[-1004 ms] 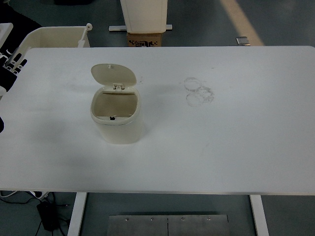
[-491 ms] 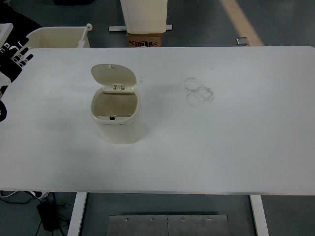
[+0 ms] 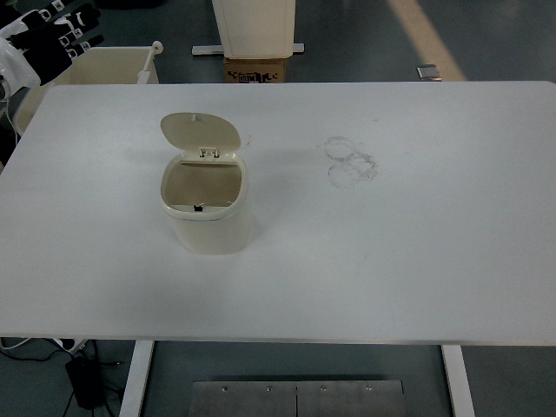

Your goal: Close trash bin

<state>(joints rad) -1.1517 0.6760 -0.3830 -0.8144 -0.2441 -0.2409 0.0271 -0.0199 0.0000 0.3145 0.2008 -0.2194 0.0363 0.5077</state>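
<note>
A small cream trash bin (image 3: pixel 207 221) stands on the white table (image 3: pixel 417 243), left of centre. Its rounded lid (image 3: pixel 200 132) is swung up and back on the hinge, leaving the mouth uncovered; the inside looks bare. My left hand (image 3: pixel 54 35) is raised at the picture's top left corner, beyond the table's far left corner and well away from the bin. Its black fingers (image 3: pixel 76 24) are spread and hold nothing. No right arm shows.
A cream open box (image 3: pixel 109 62) sits on the floor behind the table's far left edge. A cardboard box (image 3: pixel 256 69) under a white pedestal stands behind the far edge. Faint ring smudges (image 3: pixel 350 162) mark the tabletop right of the bin.
My left hand has lifted from the table's left edge and moved up and away to the top left corner. The bin and its lid have not moved.
</note>
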